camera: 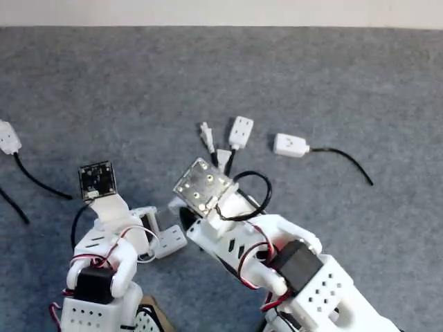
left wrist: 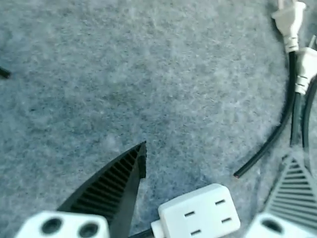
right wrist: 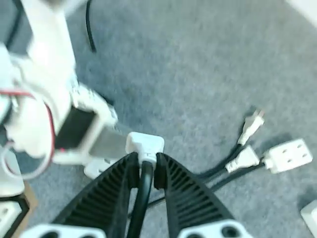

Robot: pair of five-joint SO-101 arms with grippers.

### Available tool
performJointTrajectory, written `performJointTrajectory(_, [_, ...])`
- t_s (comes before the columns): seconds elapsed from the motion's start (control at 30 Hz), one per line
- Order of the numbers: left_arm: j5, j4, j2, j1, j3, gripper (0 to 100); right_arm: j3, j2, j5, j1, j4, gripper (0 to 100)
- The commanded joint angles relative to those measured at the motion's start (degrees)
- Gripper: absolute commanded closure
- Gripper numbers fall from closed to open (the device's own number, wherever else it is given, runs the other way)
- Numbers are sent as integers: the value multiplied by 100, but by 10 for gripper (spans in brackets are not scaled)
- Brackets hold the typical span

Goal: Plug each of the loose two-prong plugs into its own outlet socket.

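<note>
My right gripper (right wrist: pixel 145 161) is shut on the black cord just behind a white plug. A white outlet socket (left wrist: pixel 198 215) lies with its slots up between the wide-apart fingers (left wrist: pixel 124 183) of my open left gripper (left wrist: pixel 218 153). From above, the socket (camera: pixel 171 240) sits between the two arms near the table's front. Two loose white two-prong plugs (camera: pixel 205 133) (camera: pixel 223 156) lie on the grey carpet beyond the grippers, also seen from the left wrist (left wrist: pixel 290 17) (left wrist: pixel 303 79) and the right wrist (right wrist: pixel 252 124) (right wrist: pixel 242 158).
Two more white sockets (camera: pixel 240 131) (camera: pixel 291 144) lie behind the plugs, and another socket (camera: pixel 8 137) lies at the far left edge. Black cords (camera: pixel 346 160) trail across the carpet. A cut cord end (left wrist: pixel 237 174) lies near the left gripper.
</note>
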Motion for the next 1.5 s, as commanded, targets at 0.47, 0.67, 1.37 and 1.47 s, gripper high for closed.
performJointTrajectory(0.47, [-475,-44,251,-1851,-1288,601,-1253,2378,378,189,505,994])
performJointTrajectory(0.67, [-853,-563,2220,-2545,-2202,601,-1684,2923,563,207,505,994])
performJointTrajectory(1.37, [-835,1002,10343,-3644,-8215,601,-1376,3029,1644,1385,1481,994])
performJointTrajectory(1.47, [-826,1002,10308,-3424,-8110,601,-207,3143,1635,2053,-66,994])
